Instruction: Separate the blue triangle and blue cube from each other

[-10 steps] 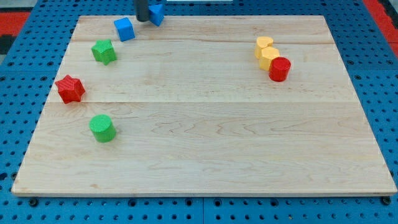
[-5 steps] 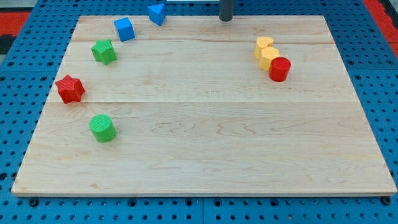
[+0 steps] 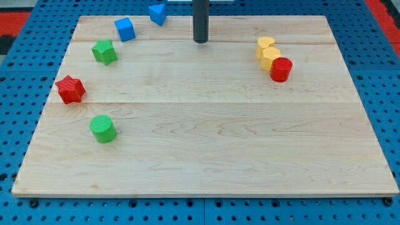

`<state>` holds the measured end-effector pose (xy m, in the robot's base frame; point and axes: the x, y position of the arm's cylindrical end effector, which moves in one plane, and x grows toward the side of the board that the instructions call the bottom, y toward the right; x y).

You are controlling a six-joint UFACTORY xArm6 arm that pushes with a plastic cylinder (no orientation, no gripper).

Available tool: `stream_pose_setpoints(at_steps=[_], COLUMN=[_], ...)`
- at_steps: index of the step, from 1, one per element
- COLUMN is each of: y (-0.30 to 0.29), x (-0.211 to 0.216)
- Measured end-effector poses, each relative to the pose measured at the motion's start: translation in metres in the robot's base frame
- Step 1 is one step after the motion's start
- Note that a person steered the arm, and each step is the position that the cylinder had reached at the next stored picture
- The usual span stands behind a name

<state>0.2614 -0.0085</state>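
Note:
The blue triangle (image 3: 157, 13) sits at the board's top edge, left of centre. The blue cube (image 3: 125, 29) lies a short way down and to the left of it, with a clear gap between them. My tip (image 3: 200, 41) stands on the board to the right of both, touching no block, about a block's width or more from the triangle.
A green star (image 3: 105, 51), a red star (image 3: 70, 89) and a green cylinder (image 3: 102, 129) lie down the left side. A yellow heart (image 3: 265, 44), a yellow hexagonal block (image 3: 271, 57) and a red cylinder (image 3: 281, 69) cluster at the upper right. The wooden board (image 3: 206, 144) lies on blue pegboard.
My tip left the blue triangle's left side, swung right along the top edge, then came back left and down the board. The blocks have not moved.

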Motion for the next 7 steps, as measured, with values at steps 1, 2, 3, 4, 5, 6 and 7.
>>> stream_pose_setpoints(at_steps=[1, 2, 3, 4, 5, 6, 7], y=[-0.01, -0.037, -0.004, 0.042, 0.031, -0.013, -0.07], x=[-0.017, -0.018, -0.02, -0.02, -0.027, -0.034, -0.025])
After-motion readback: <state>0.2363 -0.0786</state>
